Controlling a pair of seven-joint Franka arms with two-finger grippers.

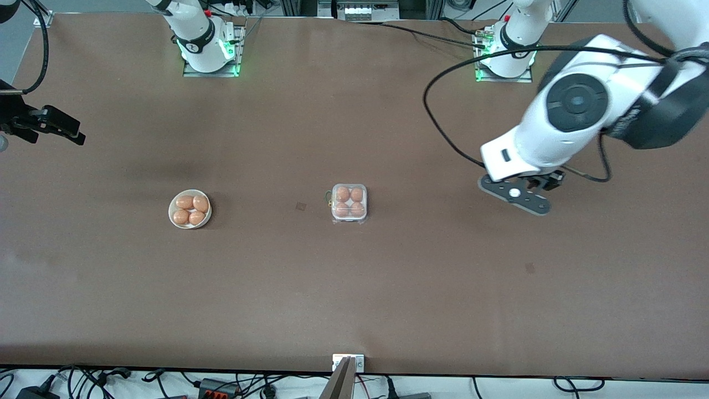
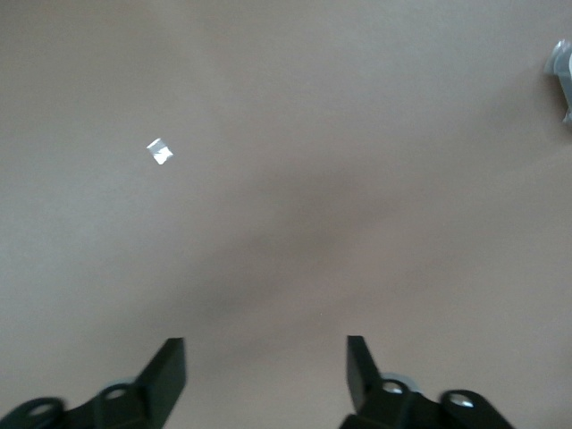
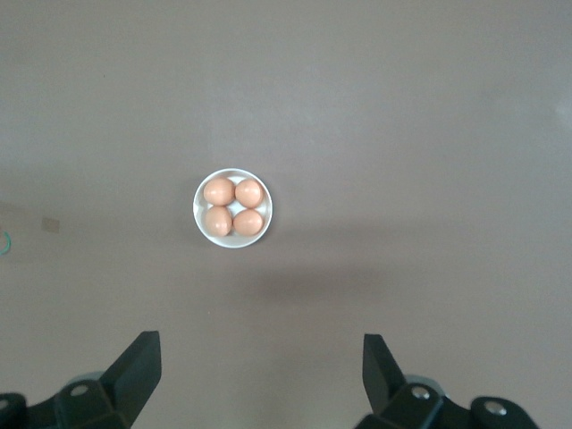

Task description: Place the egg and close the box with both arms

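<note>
The box (image 1: 349, 203) sits at the table's middle, a whitish tray with orange-brown eggs (image 1: 342, 194) in all its cells; its clear lid seems to lie down over them. My left gripper (image 1: 545, 182) hangs open and empty over bare table toward the left arm's end; its wrist view shows its jaws (image 2: 265, 357) wide apart over bare brown tabletop. My right gripper (image 1: 55, 126) is high over the right arm's end of the table, open and empty (image 3: 261, 357). Neither gripper touches the box.
A round white bowl (image 1: 173, 204) with several more eggs stands toward the right arm's end, level with the box; it also shows in the right wrist view (image 3: 198, 201). A small shiny scrap (image 2: 159, 152) lies on the table under the left gripper. Cables run along the table's near edge.
</note>
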